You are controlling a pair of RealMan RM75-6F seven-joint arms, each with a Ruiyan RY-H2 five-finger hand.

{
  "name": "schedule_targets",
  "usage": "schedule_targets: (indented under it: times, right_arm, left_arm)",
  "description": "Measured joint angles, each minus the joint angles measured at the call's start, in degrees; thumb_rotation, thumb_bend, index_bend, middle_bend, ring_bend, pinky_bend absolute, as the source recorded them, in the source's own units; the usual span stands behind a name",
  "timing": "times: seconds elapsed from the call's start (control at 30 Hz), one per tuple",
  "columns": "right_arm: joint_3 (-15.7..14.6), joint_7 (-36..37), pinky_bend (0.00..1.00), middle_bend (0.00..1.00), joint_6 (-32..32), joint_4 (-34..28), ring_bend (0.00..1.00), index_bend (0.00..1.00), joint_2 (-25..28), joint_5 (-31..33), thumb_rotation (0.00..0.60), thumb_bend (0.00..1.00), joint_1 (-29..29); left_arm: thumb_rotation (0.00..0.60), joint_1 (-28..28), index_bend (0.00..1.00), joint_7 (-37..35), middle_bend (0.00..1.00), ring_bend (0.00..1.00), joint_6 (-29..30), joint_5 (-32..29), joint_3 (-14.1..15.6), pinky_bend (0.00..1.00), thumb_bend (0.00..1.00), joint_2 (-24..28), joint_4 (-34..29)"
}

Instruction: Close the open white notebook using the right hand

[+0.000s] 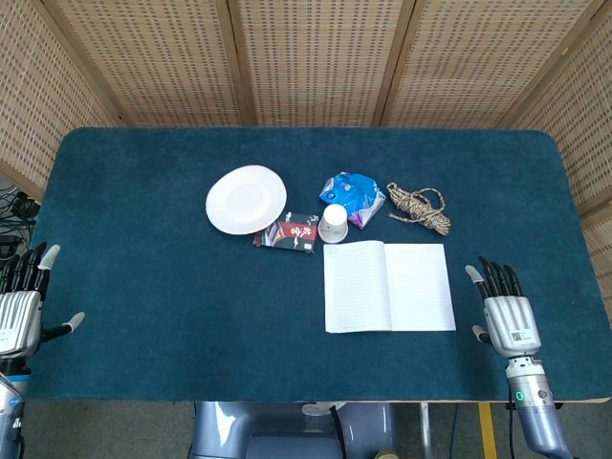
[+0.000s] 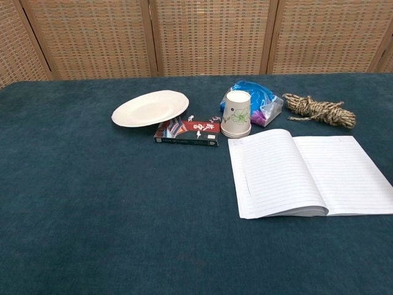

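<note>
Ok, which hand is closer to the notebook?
Right. The right hand lies just past the right edge of the notebook, not touching; the left hand is far off at the table's left edge.

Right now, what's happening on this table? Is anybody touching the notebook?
Nothing is being handled yet. The white notebook lies open and flat on the blue table, pages up. The right hand sits just to the notebook's right with fingers spread, holding nothing and not touching the notebook. The left hand rests open at the table's far left edge. A plate, an upside-down paper cup and a rope bundle lie behind the notebook.
</note>
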Motion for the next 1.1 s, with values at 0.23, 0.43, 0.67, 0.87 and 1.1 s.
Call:
schedule_targets:
  times: [0.23,0.43,0.67,0.87,1.1]
  right_arm:
    - [-0.1,0.36,0.0,0.0,-0.02,-1.16,0.0,0.0,0.48,-0.36,0.6,0.17,-0.06]
    - [-0.54,0.15,0.0,0.0,-0.75,-2.98,0.0,0.0,0.59,-1.16,0.6,0.17,0.37]
    - [0.07,-2.96,0.0,0.0,-5.69,-7.83,0.0,0.0,-1.79,-1.08,0.6,0.17,4.15]
    - [1.37,-8.48,0.0,0.0,-9.75,-10.06,0.0,0.0,-6.26,3.15,0.6,0.17,6.78]
    - [2.0,-17.19,0.0,0.0,-11.31,-13.29,0.0,0.0,-11.5,8.18,0.6,0.17,8.74]
  left_arm:
    - [0.6,0.19,0.0,0.0,0.0,0.0,0.08,-0.11,0.07,0.0,0.08,0.14,-0.03]
    - [0.6,0.37,0.0,0.01,0.0,0.0,0.43,0.12,0.11,0.0,0.08,0.29,-0.28]
    - [0.6,0.39,0.0,0.14,0.0,0.0,0.64,0.75,0.32,0.0,0.08,0.2,-0.43]
    - [0.6,0.42,0.0,-0.69,0.0,0.0,0.51,0.38,0.1,0.0,0.08,0.28,-0.17]
    - [0.6,0.38,0.0,-2.04,0.0,0.0,-0.25,-0.21,-0.02,0.0,0.08,0.43,0.38]
